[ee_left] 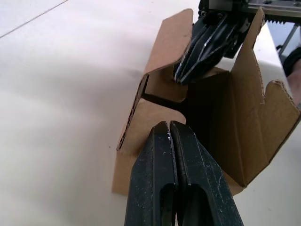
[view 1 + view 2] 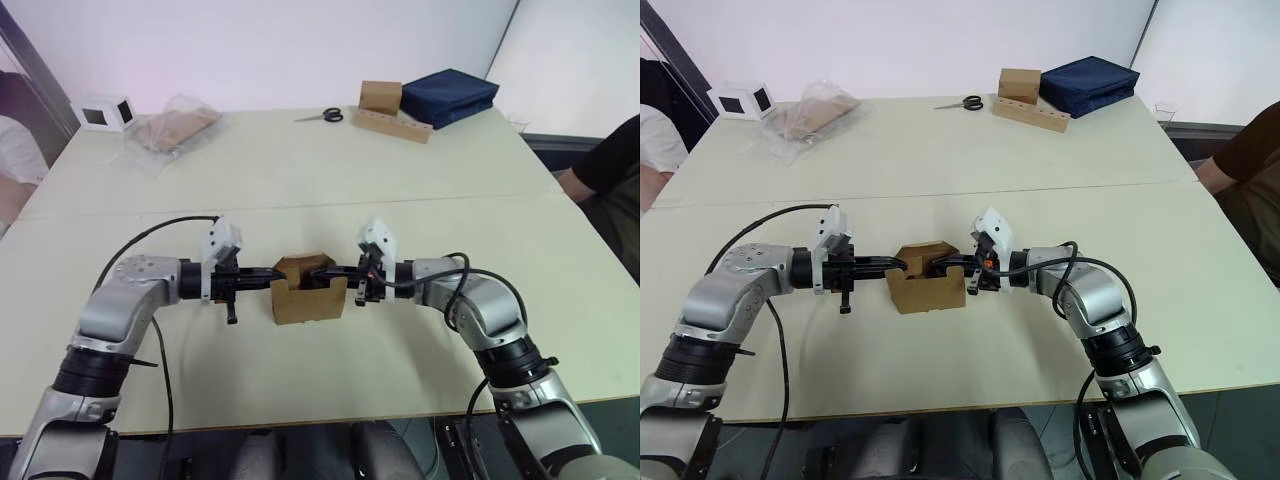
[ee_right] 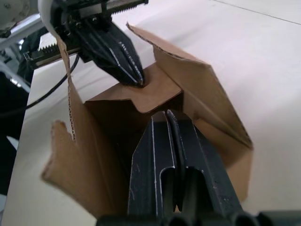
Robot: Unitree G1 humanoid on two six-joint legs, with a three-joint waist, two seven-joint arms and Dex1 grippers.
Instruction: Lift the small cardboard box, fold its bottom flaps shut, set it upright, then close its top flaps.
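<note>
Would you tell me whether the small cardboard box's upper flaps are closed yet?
Only partly. The small cardboard box has two flaps pushed inward, while its two long flaps stand up.

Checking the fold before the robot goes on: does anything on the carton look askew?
The small cardboard box has two flaps pushed in by the shut left gripper and right gripper, while the longer flaps splay outward unevenly.

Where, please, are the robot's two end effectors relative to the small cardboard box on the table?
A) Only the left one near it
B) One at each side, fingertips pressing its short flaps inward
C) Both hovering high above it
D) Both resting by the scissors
B: the left end effector and right end effector meet the small cardboard box from opposite sides, closed fingers on its flaps.
</note>
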